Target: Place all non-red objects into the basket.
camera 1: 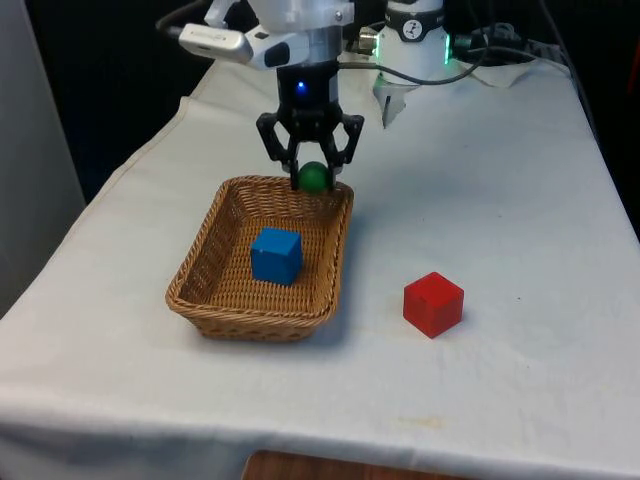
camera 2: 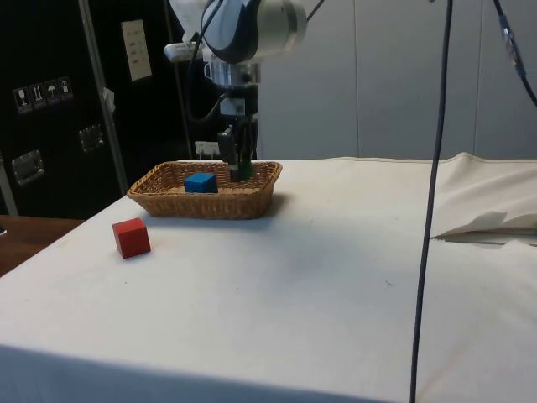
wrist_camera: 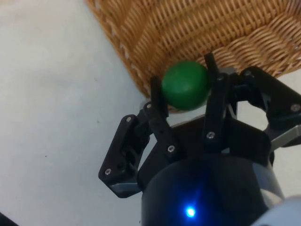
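A green ball (camera 1: 314, 177) hangs between the fingers of my gripper (camera 1: 312, 176), which is shut on it just above the far rim of the wicker basket (camera 1: 200, 262). The wrist view has the ball (wrist_camera: 186, 84) clamped over the basket's corner (wrist_camera: 141, 56). A blue cube (camera 1: 275, 255) lies inside the basket, seen also in the side view as the blue cube (camera 2: 200, 181). A red cube (camera 1: 433, 303) sits on the cloth to the front view's right of the basket. In the side view my gripper (camera 2: 241, 168) hangs at the basket's right end (camera 2: 264, 180).
The table's cloth falls away at its edges (camera 1: 100, 190). A black cable (camera 2: 428, 201) hangs down in the side view's foreground. Crumpled cloth (camera 2: 495, 225) lies at the side view's right.
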